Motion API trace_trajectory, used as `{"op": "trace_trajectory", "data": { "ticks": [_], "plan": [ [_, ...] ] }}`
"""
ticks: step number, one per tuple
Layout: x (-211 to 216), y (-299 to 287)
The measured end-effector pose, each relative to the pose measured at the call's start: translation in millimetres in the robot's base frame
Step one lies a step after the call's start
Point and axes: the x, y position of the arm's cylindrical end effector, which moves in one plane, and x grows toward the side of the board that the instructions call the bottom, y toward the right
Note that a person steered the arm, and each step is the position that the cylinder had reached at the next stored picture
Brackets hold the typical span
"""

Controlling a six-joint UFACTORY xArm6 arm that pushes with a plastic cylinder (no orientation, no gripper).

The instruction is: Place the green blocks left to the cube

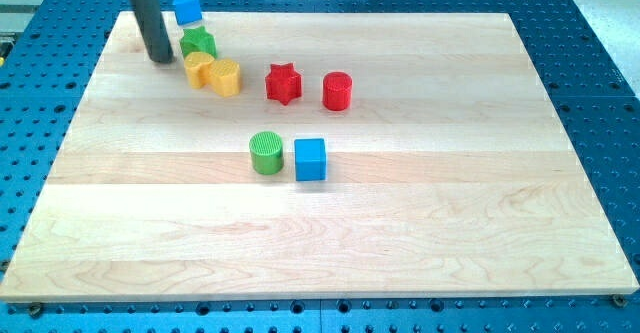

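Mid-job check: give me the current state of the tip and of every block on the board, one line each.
my tip: on the board, just left of the green star
green star: upper left cluster, far from cube
green cylinder: upright, just left of the blue cube
blue cube: mid-board
blue block: at top edge
two yellow blocks: side by side
red star: standing alone
red cylinder: upright

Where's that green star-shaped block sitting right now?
The green star block sits near the view's top left, between the blue block and yellow blocks, right of my tip.
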Motion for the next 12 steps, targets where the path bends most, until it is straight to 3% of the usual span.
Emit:
{"op": "trace_trajectory", "data": {
  "ticks": [1, 2, 3, 4, 6, 7, 8, 9, 10, 11, 12],
  "plan": [
    [-34, 14],
    [-37, 95],
    [-19, 131],
    [4, 72],
    [4, -10],
    [98, -21],
    [76, -17],
    [108, -74],
    [165, -47],
    [200, 29],
    [184, -43]
  ]
}}
